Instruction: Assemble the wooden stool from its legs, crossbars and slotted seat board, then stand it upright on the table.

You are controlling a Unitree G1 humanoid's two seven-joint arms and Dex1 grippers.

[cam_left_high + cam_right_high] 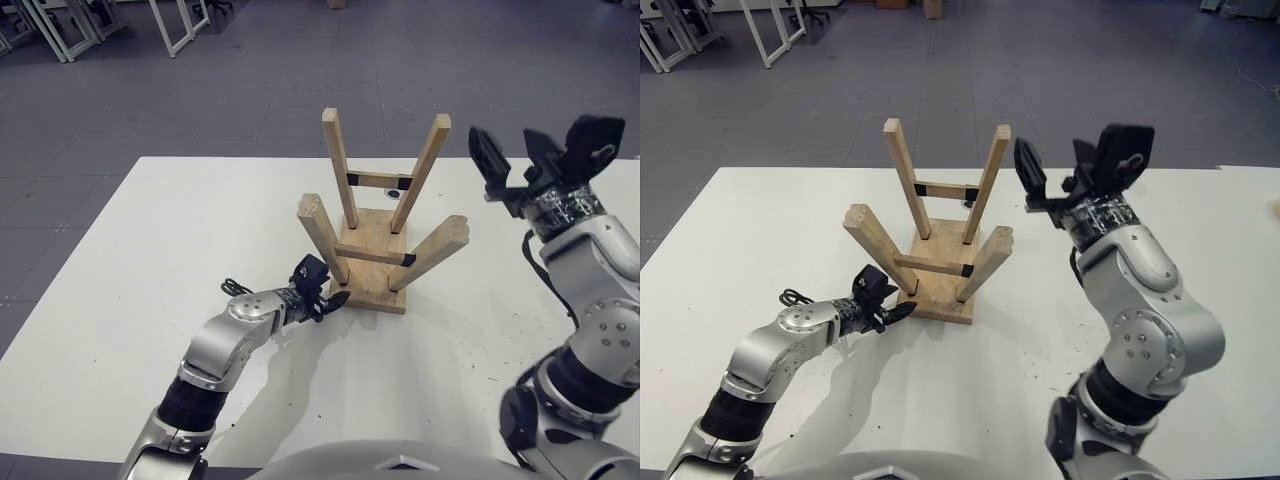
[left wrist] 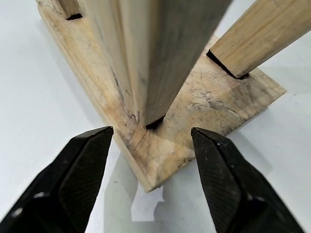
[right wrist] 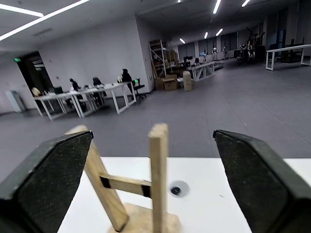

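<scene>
Open-plan lab hall: white desks [image 3: 104, 92], storage shelves [image 3: 158, 56], strip ceiling lights [image 3: 48, 13], grey floor [image 3: 252, 102]

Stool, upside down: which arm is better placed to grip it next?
Left, likely: the left gripper, jaws open, flanks the seat board corner; the right gripper hangs open above, beside the legs.

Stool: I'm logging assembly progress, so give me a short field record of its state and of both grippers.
stool: assembled, upside down on the white table
seat board: flat on the table
legs: four, set in the seat board's slots, pointing up
crossbars: two, each joining a pair of legs
left gripper: open, low, astride the seat board's near corner, not clamped
right gripper: open, raised to the stool's right, apart from it
left to do: stand the stool upright
</scene>
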